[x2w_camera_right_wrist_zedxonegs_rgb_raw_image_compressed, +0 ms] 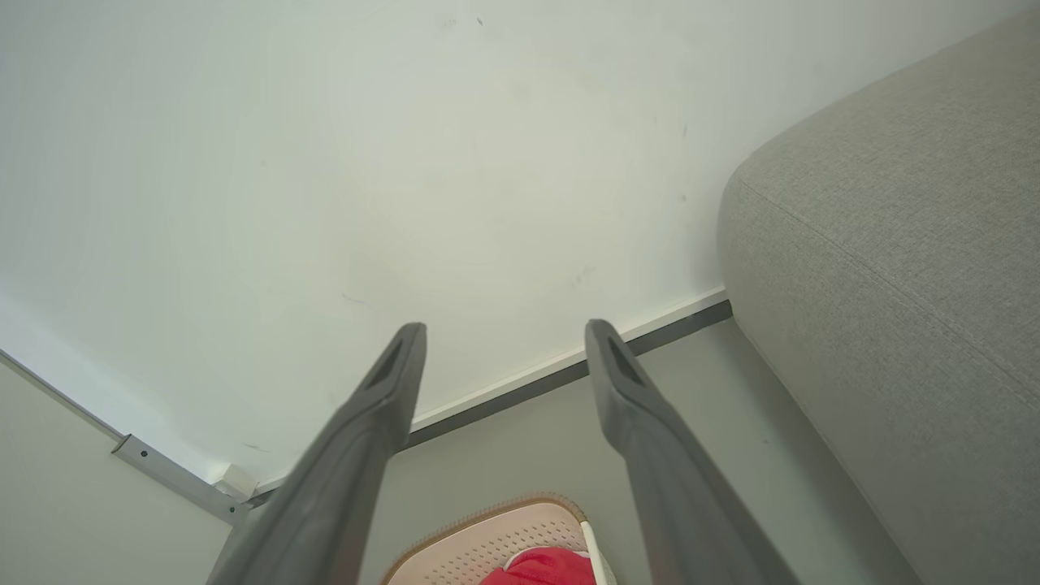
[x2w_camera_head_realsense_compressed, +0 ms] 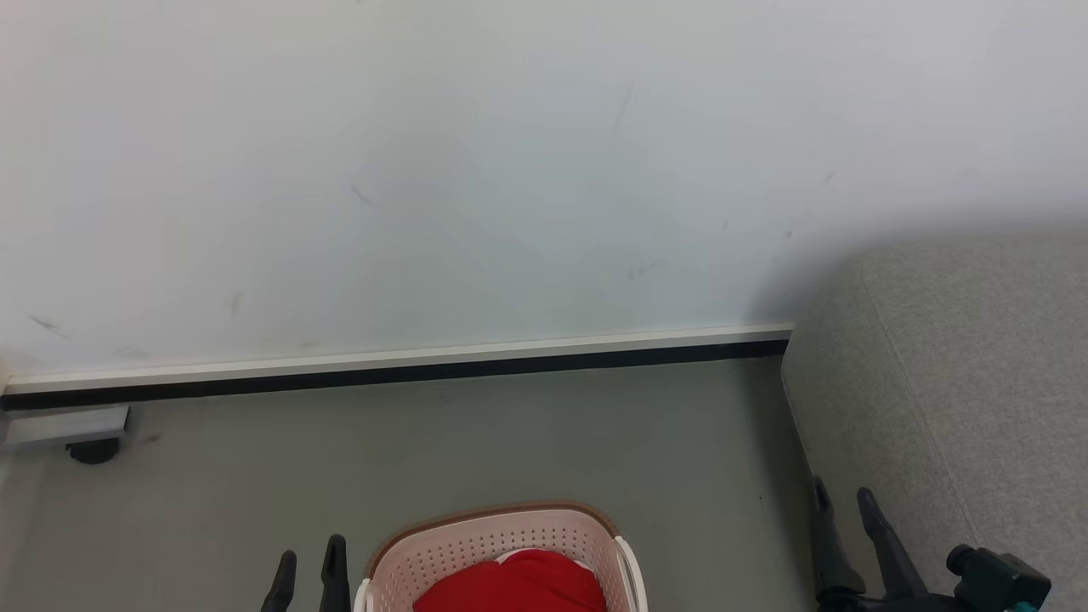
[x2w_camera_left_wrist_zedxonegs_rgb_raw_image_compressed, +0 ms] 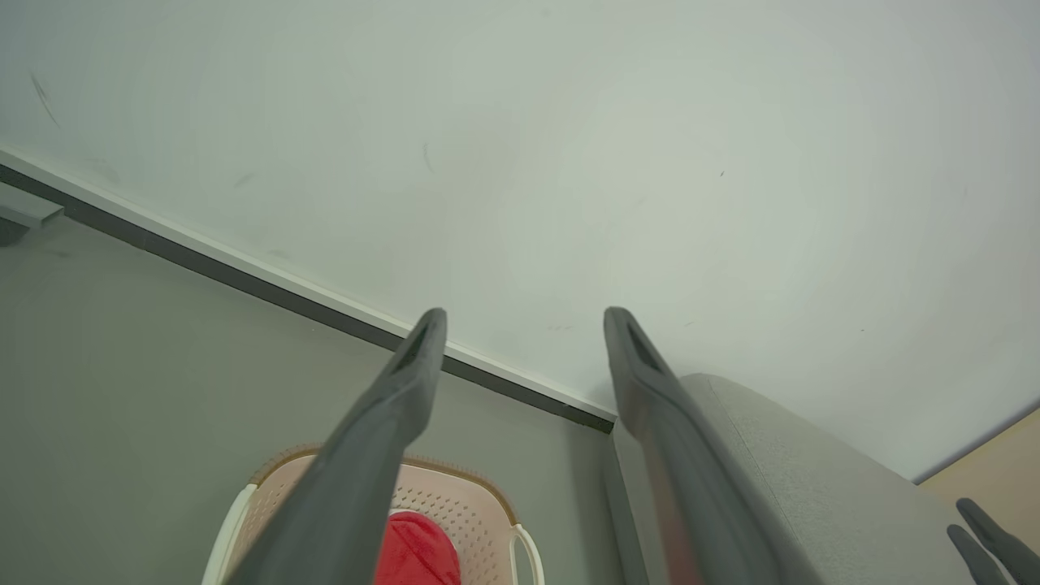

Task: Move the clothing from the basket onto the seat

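The pale pink basket [x2w_camera_head_realsense_compressed: 501, 540] with a brown rim stands on the floor at the bottom middle of the head view, and bright red clothing [x2w_camera_head_realsense_compressed: 518, 585] lies inside it. The light grey seat [x2w_camera_head_realsense_compressed: 960, 382] fills the right side. My left gripper [x2w_camera_head_realsense_compressed: 310, 561] is open just left of the basket, holding nothing. My right gripper [x2w_camera_head_realsense_compressed: 843, 501] is open in front of the seat's left edge, also holding nothing. The left wrist view shows the basket [x2w_camera_left_wrist_zedxonegs_rgb_raw_image_compressed: 479, 504], the clothing [x2w_camera_left_wrist_zedxonegs_rgb_raw_image_compressed: 418, 552] and the seat [x2w_camera_left_wrist_zedxonegs_rgb_raw_image_compressed: 812, 479]; the right wrist view shows the basket [x2w_camera_right_wrist_zedxonegs_rgb_raw_image_compressed: 504, 532], the clothing [x2w_camera_right_wrist_zedxonegs_rgb_raw_image_compressed: 540, 566] and the seat [x2w_camera_right_wrist_zedxonegs_rgb_raw_image_compressed: 894, 268].
A white wall [x2w_camera_head_realsense_compressed: 510, 170] with a white and black skirting strip [x2w_camera_head_realsense_compressed: 408, 365] runs behind the basket. Grey floor [x2w_camera_head_realsense_compressed: 510, 433] lies between the wall and the basket. A grey block on a dark caster [x2w_camera_head_realsense_compressed: 72, 429] sits at the far left by the wall.
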Available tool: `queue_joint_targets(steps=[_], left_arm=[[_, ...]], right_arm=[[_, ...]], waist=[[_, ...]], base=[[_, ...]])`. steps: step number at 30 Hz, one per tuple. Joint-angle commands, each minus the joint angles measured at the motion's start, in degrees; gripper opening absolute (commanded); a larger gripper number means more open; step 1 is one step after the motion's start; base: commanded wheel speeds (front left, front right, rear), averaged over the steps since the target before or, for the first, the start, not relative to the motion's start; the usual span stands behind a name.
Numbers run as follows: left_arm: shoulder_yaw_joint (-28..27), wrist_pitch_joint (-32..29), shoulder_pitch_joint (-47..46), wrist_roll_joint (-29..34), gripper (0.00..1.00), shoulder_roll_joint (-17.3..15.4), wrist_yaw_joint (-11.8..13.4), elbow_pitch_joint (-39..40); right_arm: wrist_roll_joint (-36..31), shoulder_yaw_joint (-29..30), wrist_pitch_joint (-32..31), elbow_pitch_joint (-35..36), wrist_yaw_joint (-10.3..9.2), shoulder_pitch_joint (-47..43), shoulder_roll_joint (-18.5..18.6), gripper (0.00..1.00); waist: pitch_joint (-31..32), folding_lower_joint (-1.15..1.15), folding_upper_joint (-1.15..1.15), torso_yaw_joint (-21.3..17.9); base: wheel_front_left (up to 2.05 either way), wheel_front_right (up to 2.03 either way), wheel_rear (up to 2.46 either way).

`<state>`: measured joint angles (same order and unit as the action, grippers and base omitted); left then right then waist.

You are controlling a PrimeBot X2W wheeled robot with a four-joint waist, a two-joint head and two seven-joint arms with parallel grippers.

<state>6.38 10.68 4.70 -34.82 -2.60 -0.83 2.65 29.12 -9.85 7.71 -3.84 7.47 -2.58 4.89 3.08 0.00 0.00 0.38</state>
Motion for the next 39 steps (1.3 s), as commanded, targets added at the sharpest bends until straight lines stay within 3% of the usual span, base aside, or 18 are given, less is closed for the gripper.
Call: queue_joint_targets(steps=[1, 39], left_arm=[[0.1, 0.5, -0.7, 1.6, 1.0, -0.3, 0.3, 0.7], [2.8, 3.8, -2.9, 19.3, 1.0, -0.4, 3.8, 1.2]], right_arm=[[-1.5, -0.3, 0.6, 0.4, 0.03, 0.7, 0.3, 1.0], [-17.0, -6.7, 6.4, 0.7, 0.04, 1.4, 1.3, 1.0]], waist=[[0.1, 0.0, 0.0, 0.0], [0.5, 0.0, 0.0, 0.7]], base=[[0.0, 0.0, 0.0], [0.0, 0.0, 0.0]])
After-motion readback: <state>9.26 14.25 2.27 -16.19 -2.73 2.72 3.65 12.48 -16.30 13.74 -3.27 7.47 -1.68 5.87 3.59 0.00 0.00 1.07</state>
